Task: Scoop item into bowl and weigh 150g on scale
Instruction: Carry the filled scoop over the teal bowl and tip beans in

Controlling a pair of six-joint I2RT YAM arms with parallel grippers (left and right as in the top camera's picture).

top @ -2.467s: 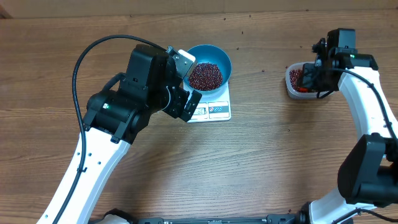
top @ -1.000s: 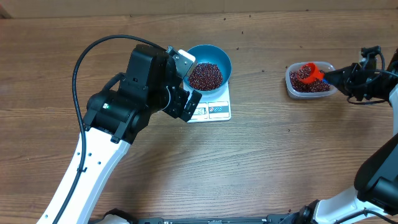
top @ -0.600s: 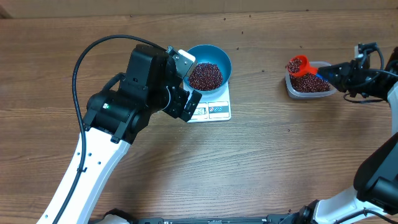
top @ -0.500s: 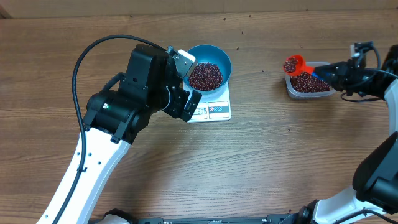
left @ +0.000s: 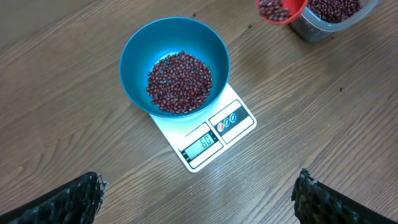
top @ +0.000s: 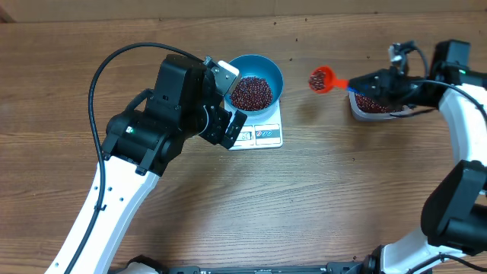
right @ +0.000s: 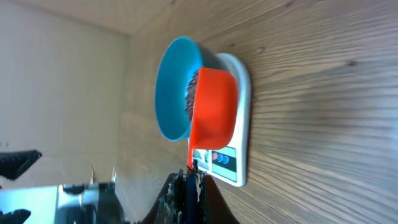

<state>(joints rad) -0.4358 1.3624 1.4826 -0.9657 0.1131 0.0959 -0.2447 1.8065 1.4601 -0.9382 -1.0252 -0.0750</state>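
Note:
The bright blue bowl (top: 275,72) sits on the white scale (top: 262,136), and a heap of dark red-brown beans (left: 179,83) lies in it. My right gripper (top: 367,84) is shut on the blue handle of a red scoop (top: 320,78). The scoop is loaded with beans and hangs over the table between the bowl and a clear container (top: 374,106). In the right wrist view the scoop (right: 214,112) lines up in front of the bowl (right: 168,93). My left gripper (left: 199,202) is open and empty, hovering just left of the scale (left: 214,134).
The clear container (left: 333,15) at the right holds more beans. A few stray beans dot the wood behind and beside it. My left arm (top: 144,137) spans the left half of the table, with a black cable arching over it.
My right gripper has lifted the loaded scoop out of the clear container and carried it left towards the bowl. The left arm, bowl and scale have not moved.

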